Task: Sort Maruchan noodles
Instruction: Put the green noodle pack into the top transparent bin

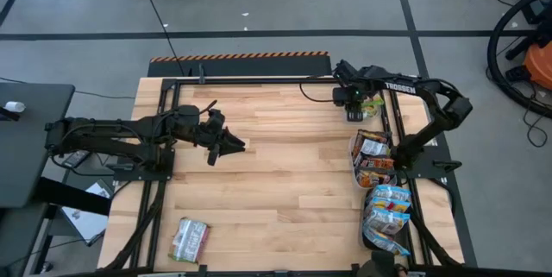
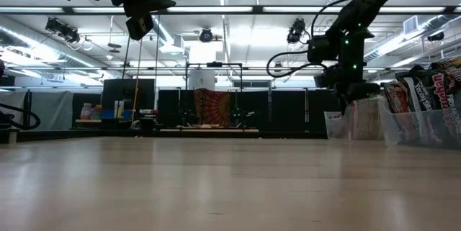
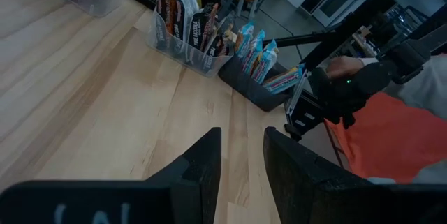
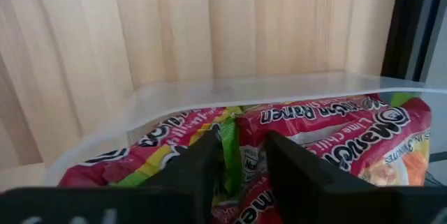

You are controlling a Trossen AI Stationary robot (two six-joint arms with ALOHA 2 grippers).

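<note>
My right gripper (image 1: 354,113) points down into a clear tray (image 4: 244,88) at the table's far right. The tray holds pink-and-green Maruchan packets (image 4: 335,130). The open fingers stand on either side of one packet's green edge (image 4: 230,151). My left gripper (image 1: 235,146) hovers open and empty above the table's left middle (image 3: 242,154). One silver-green packet (image 1: 190,239) lies flat on the table near the front left. My right gripper comes from above with a finger (image 4: 199,165) on each side of a packet's green edge (image 4: 229,140). The packet lies in the tray among others. Whether the fingers touch that edge I cannot tell.
Along the right edge stand two more trays, one of dark brown-red packets (image 1: 373,160) and one of pale blue packets (image 1: 388,217). Bare wood (image 1: 285,182) spreads between the two arms. A black frame rail (image 1: 259,78) runs along the far edge.
</note>
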